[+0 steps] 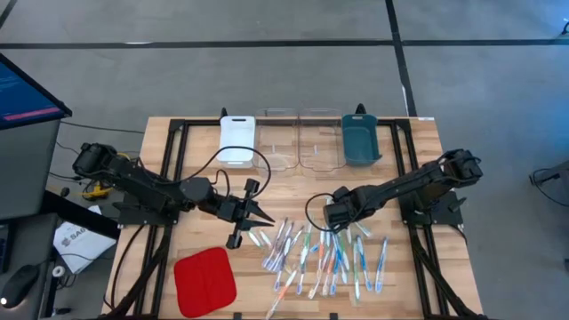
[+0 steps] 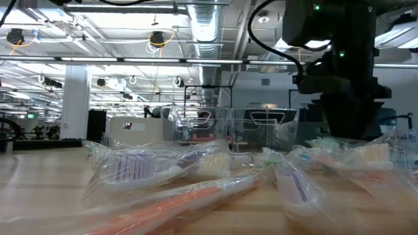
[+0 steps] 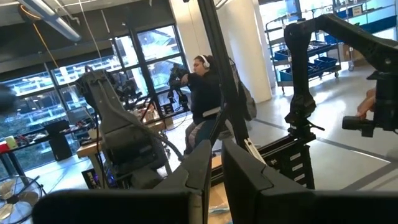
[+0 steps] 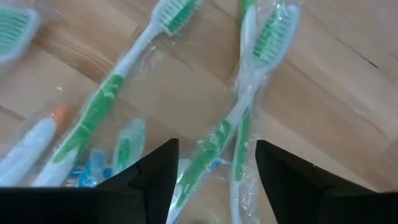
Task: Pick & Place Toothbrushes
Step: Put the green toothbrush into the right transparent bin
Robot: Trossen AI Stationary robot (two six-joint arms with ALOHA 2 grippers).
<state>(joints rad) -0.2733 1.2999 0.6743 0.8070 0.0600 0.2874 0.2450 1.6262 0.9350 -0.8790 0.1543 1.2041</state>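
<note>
Several wrapped toothbrushes lie in a loose pile on the wooden table, right of centre near its front edge. My right gripper points straight down over the pile's far edge and is open. Its fingers stand on either side of two crossed green toothbrushes in clear wrappers, which lie flat on the wood; I see no touch. In the low view it hangs dark behind the wrapped brushes. My left gripper hovers left of the pile, pointing about level toward the right, shut with nothing in it.
A red square pad lies at the front left. Along the far edge stand a white tray, two clear trays and a teal tray. Bare wood lies between the trays and the pile. A person sits in the room beyond.
</note>
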